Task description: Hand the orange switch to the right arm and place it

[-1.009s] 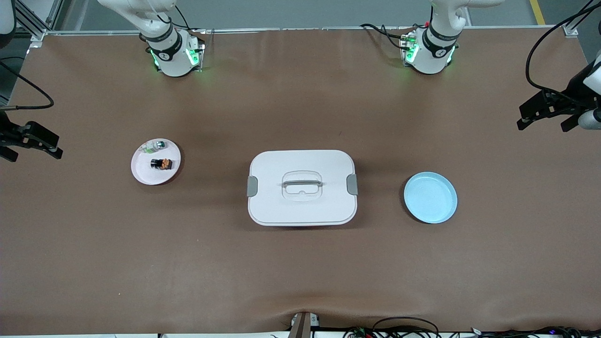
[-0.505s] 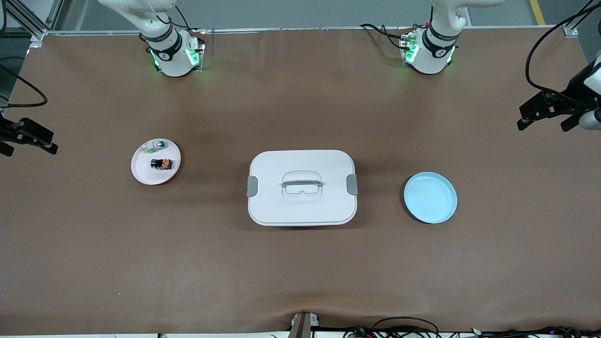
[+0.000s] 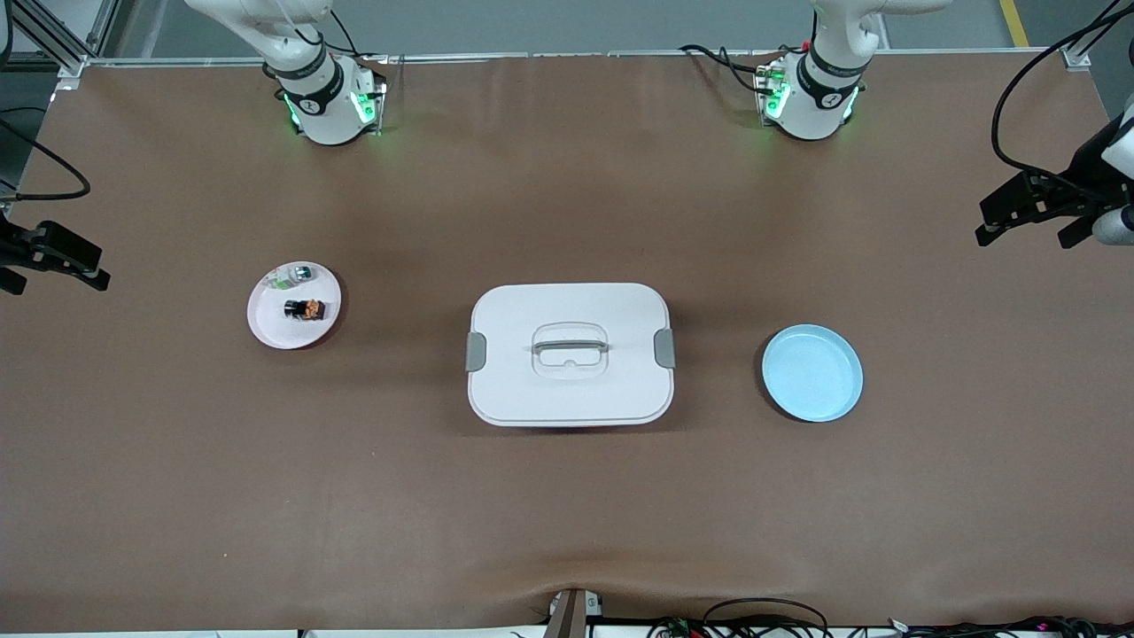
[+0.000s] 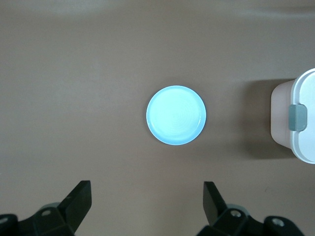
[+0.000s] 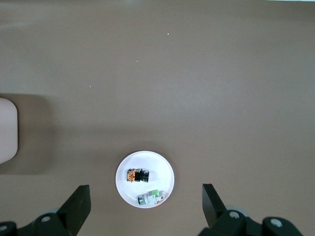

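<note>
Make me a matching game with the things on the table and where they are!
Things:
1. orange switch
2. blue plate
3. white box with a handle
4. clear-and-green part

Places:
A. in the middle of the table, lid closed
B. on the white plate, nearer the front camera than its neighbour
C. toward the left arm's end of the table, nothing on it
D. on the white plate, by the rim facing the robots' bases

Pairs: 1-B, 2-C, 3-A, 4-D
</note>
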`<control>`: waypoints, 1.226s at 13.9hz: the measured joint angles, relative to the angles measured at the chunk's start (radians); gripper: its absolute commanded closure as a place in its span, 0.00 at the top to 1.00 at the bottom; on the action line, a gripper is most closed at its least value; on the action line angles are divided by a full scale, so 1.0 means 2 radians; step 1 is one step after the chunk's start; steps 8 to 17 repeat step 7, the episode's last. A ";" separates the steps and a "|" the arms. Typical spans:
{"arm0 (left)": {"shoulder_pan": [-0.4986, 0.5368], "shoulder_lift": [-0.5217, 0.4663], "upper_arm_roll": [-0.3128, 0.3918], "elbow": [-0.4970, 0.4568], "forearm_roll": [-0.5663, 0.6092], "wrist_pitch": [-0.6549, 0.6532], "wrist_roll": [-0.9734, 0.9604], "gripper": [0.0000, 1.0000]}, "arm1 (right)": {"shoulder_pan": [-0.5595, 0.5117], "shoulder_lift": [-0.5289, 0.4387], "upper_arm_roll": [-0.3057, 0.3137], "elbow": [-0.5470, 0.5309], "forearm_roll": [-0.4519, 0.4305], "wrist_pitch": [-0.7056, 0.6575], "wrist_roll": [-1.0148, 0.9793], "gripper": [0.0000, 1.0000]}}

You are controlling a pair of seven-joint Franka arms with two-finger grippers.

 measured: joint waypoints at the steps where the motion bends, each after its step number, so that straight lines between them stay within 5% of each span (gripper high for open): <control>1: 0.000 0.000 0.000 0.000 0.000 0.000 0.000 1.00 | 0.000 0.000 0.001 0.002 0.000 -0.005 0.000 1.00; 17: 0.000 0.000 0.000 0.000 0.000 0.000 0.000 1.00 | 0.000 -0.001 0.004 0.016 0.000 -0.025 -0.026 1.00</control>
